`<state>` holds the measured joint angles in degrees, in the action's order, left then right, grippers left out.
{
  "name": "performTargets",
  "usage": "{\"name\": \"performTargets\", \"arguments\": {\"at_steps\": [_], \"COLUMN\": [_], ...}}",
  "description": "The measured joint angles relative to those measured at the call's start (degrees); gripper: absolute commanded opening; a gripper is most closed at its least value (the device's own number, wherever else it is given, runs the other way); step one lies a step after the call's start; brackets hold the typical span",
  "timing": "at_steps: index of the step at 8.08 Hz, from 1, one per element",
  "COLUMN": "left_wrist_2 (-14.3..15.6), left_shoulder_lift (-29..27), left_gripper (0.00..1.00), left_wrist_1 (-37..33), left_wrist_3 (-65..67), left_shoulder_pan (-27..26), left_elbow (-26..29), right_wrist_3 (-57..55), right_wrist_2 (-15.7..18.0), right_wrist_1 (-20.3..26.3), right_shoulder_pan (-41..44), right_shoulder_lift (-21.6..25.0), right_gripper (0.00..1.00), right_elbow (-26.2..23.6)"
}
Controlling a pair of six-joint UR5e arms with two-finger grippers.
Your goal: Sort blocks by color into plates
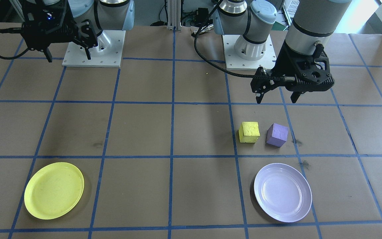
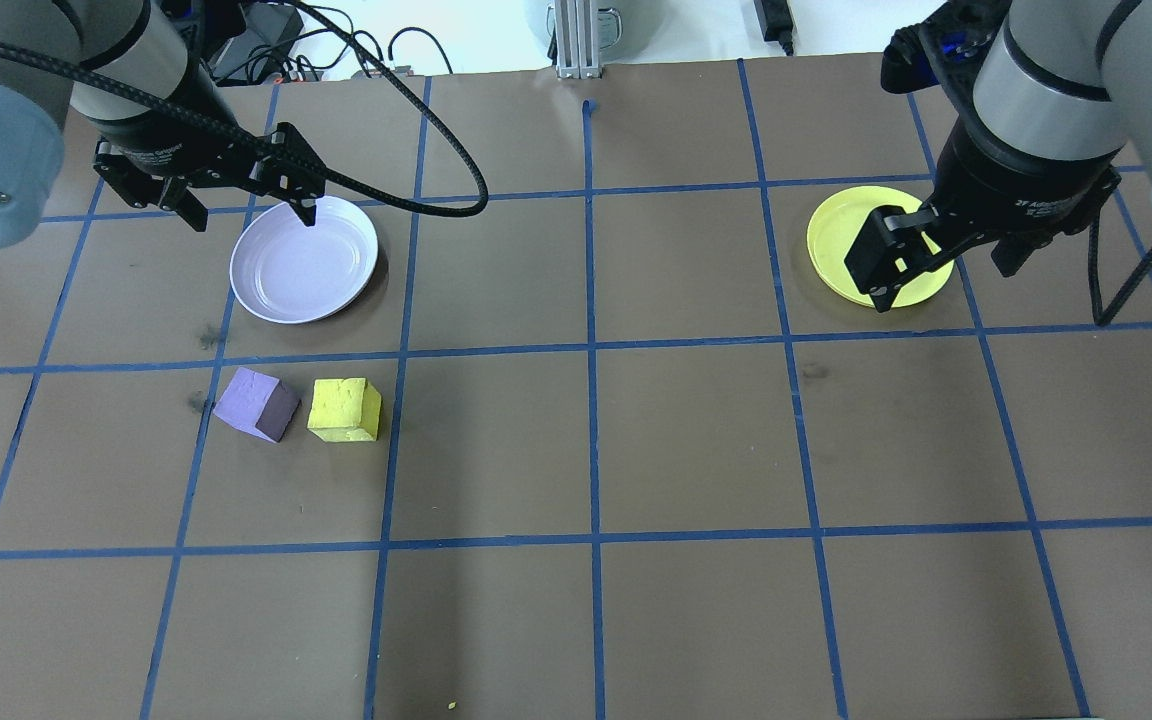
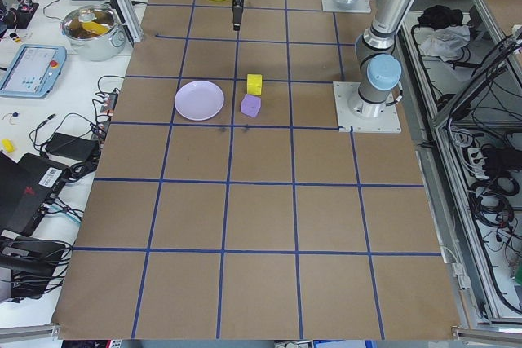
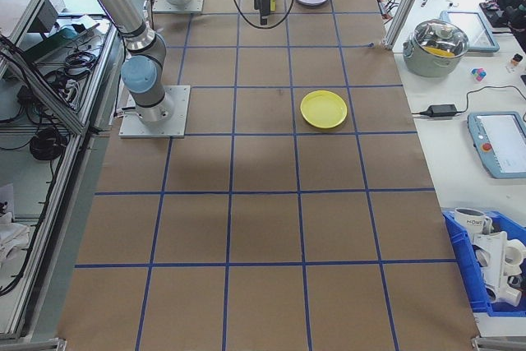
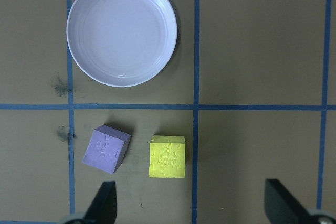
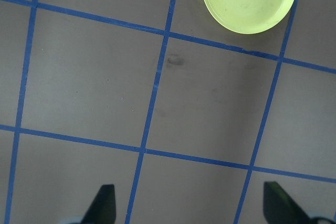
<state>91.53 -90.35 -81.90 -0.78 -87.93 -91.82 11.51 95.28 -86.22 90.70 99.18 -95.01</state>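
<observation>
A: On the table [image 2: 636, 450], brown paper gridded with blue tape [image 2: 591, 350]; what lies there?

B: The yellow block [image 2: 344, 409] and purple block [image 2: 256, 403] sit just beside each other near the lavender plate [image 2: 303, 259]. The yellow plate [image 1: 54, 190] lies well apart.

A: The grippers?

B: The left gripper [image 5: 191, 205] and right gripper [image 6: 189, 205] both hang with fingers spread, holding nothing.

Our left pincer [image 1: 277, 97] hangs raised with fingers spread wide; our right pincer [image 1: 67, 54] likewise hangs raised, spread and empty.
</observation>
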Motion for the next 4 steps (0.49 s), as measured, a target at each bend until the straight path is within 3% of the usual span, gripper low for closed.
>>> {"name": "performTargets", "arguments": {"at_steps": [4], "left_wrist_2": [0.4], "left_shoulder_lift": [0.8], "left_gripper": [1.00], "left_wrist_1": [0.2], "left_wrist_3": [-0.3], "left_shoulder_pan": [0.5], "left_elbow": [-2.1], "right_wrist_3": [0.0], "right_wrist_2": [0.1], "right_wrist_1": [-0.4], "right_shoulder_pan": [0.0], "right_shoulder_lift": [0.1], "right_gripper": [1.00], "right_elbow": [0.0]}}
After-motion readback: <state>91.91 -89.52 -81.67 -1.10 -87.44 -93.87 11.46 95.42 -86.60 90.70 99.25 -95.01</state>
